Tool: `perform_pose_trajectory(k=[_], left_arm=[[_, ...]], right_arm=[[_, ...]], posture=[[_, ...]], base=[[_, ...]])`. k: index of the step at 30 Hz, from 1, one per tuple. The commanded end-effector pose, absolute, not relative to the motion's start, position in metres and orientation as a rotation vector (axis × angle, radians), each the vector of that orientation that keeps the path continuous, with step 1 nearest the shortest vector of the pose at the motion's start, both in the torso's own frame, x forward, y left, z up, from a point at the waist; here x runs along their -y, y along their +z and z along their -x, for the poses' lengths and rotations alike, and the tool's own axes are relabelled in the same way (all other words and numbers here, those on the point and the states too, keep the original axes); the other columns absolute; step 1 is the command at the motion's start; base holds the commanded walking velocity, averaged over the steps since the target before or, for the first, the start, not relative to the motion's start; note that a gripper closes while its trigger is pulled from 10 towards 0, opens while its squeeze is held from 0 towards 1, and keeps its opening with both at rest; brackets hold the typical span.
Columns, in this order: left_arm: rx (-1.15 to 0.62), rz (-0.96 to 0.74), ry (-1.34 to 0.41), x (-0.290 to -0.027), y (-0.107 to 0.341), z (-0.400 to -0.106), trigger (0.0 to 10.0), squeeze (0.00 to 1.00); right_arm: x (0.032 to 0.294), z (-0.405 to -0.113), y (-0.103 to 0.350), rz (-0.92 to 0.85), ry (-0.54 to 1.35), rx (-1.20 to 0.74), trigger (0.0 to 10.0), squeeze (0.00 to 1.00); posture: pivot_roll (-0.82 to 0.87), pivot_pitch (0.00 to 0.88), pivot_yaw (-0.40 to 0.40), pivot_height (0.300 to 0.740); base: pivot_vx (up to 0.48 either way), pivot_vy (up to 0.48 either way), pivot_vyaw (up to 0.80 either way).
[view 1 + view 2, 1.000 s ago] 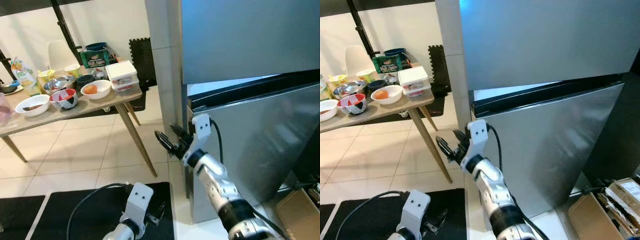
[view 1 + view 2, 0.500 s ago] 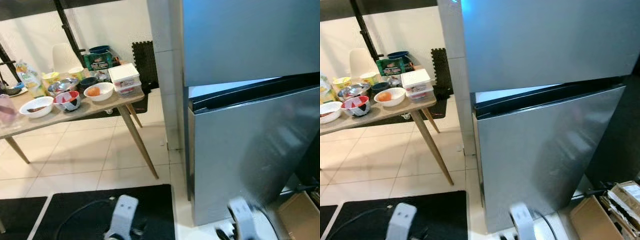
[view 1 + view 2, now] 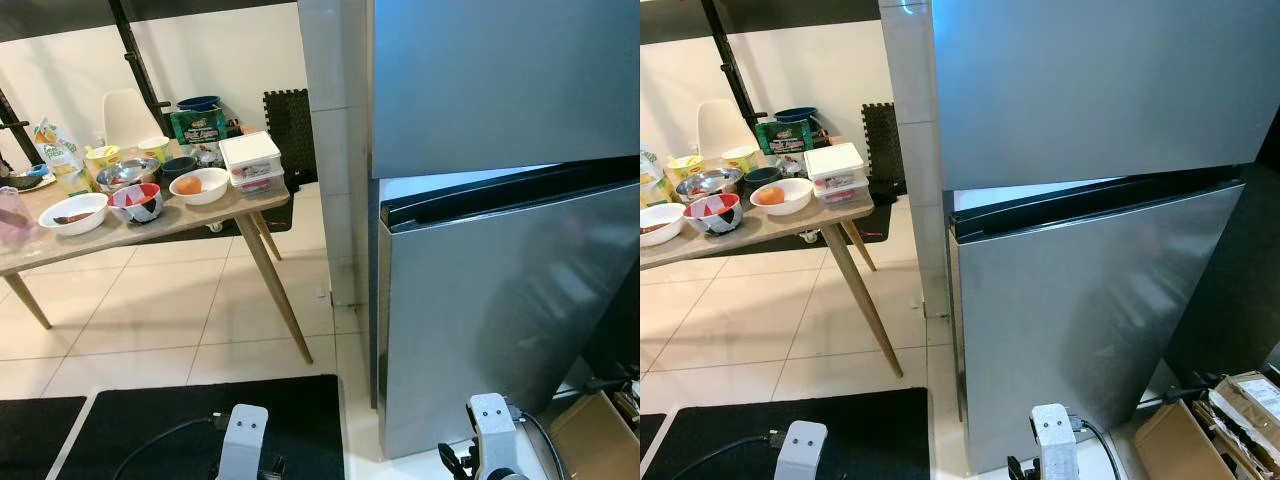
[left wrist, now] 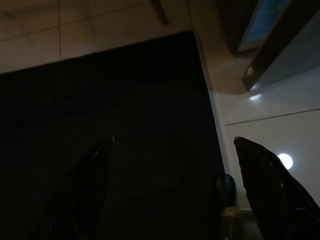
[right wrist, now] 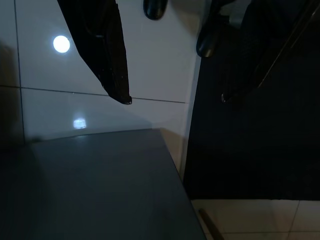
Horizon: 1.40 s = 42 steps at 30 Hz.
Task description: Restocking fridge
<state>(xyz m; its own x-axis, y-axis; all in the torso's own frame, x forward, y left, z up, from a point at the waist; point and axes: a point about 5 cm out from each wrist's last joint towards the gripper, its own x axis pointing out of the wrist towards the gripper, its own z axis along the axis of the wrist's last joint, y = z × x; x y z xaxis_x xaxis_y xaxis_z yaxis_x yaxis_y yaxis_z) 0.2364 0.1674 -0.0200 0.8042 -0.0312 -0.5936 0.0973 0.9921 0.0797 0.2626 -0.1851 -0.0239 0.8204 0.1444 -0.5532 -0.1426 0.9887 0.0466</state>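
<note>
Tall two-door stainless-steel fridge (image 3: 500, 200): stands just ahead on the robot's right. Its lower door (image 3: 1090, 320) sits slightly ajar at the top seam, a pale strip showing behind it; the upper door appears shut.

Wooden tabletop on slanted legs (image 3: 150, 222): to the left, well apart from the fridge. It carries the likely stock: stacked white lidded plastic containers (image 3: 251, 160), a white bowl holding an orange fruit (image 3: 198, 185), a red-and-white patterned bowl (image 3: 133, 200), a steel bowl (image 3: 123, 171), another white bowl (image 3: 70, 212), a green box (image 3: 196, 125) and a juice carton (image 3: 52, 150).

Black floor mat (image 3: 180, 420): underfoot, beside pale tiles.

Left gripper (image 4: 172, 150): low over the mat, fingers spread wide, holding nothing. Right gripper (image 5: 172, 97): low beside the fridge's base, fingers parted, holding nothing.

Judgement: the scene fits either a door being opened for loading or one being shut after it; the pictures do not settle which. Any handling of the lower door should work from its free edge, with the arm clear of the swing. Containers should be carried level, gripped across the body rather than the lid.
</note>
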Motion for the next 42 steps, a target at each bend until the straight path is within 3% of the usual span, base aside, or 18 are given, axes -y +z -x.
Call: perform_pose_trajectory(k=[1,10,21,36,42], left_arm=[[-0.655,-0.115,-0.069,-0.166,-0.024,-0.233,10.0,0.00],[-0.629,-0.095,-0.067,-0.165,-0.019,-0.240,10.0,0.00],[-0.602,-0.098,-0.119,-0.155,-0.010,-0.255,10.0,0.00],[-0.544,-0.120,-0.118,-0.177,0.016,-0.282,10.0,0.00],[-0.546,-0.113,-0.110,-0.184,0.015,-0.280,10.0,0.00]], right_arm=[[0.182,-0.259,-0.028,-0.015,0.150,-0.602,10.0,0.00],[0.182,-0.255,-0.031,-0.035,0.134,-0.611,10.0,0.00],[0.182,-0.258,-0.029,-0.050,0.128,-0.602,10.0,0.00],[0.167,-0.262,-0.029,-0.109,0.081,-0.599,10.0,0.00],[0.146,-0.261,-0.030,-0.142,0.121,-0.580,10.0,0.00]], posture=[[0.03,0.073,0.065,0.707],[0.03,0.072,0.070,0.707],[0.04,0.063,0.063,0.707],[0.02,0.122,0.109,0.707],[0.05,0.103,0.143,0.707]], base=[[0.000,0.341,0.00],[0.000,0.346,0.00],[0.000,0.000,0.00],[0.000,0.000,0.00],[0.000,0.000,0.00]])
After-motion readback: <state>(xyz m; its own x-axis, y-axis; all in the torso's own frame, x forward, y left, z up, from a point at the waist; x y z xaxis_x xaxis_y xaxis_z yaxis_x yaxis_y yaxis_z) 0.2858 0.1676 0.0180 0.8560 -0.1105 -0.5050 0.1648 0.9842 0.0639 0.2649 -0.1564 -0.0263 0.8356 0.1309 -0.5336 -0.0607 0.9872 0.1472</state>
